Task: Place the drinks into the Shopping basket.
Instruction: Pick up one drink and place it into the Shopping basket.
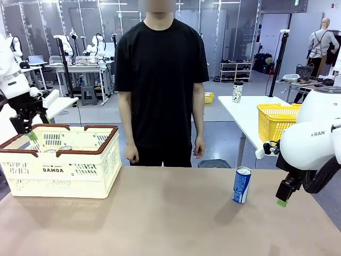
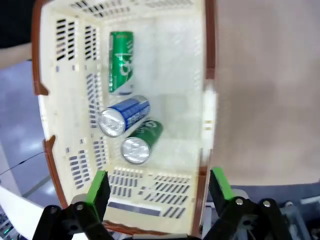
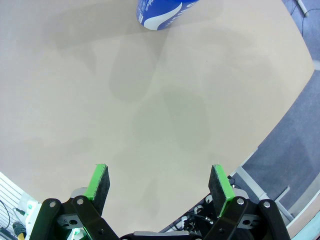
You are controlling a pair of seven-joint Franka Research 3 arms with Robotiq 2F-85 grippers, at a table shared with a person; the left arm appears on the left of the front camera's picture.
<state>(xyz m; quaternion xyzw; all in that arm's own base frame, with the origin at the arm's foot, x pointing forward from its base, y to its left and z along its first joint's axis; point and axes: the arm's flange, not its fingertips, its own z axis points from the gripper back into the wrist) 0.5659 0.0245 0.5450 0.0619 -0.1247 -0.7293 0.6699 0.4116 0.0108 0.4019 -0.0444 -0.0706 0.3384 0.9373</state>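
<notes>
A blue drink can [image 1: 242, 185] stands upright on the table right of centre; its base shows at the top of the right wrist view as the blue can [image 3: 159, 11]. My right gripper [image 1: 284, 195] hangs open just right of it, its jaws [image 3: 159, 182] empty above the tabletop. The cream Shopping basket [image 1: 59, 159] sits at the left. Inside it lie a green can [image 2: 121, 61], a blue can [image 2: 123, 116] and a second green can [image 2: 141, 142]. My left gripper [image 2: 157, 186] hovers open over the basket's near rim, seen at the far left as the left gripper [image 1: 27, 122].
A person [image 1: 161, 85] stands at the far side of the table, hands down. A yellow basket [image 1: 276, 120] sits on another table behind my right arm. The tan tabletop [image 1: 160, 218] spreads between the basket and the can.
</notes>
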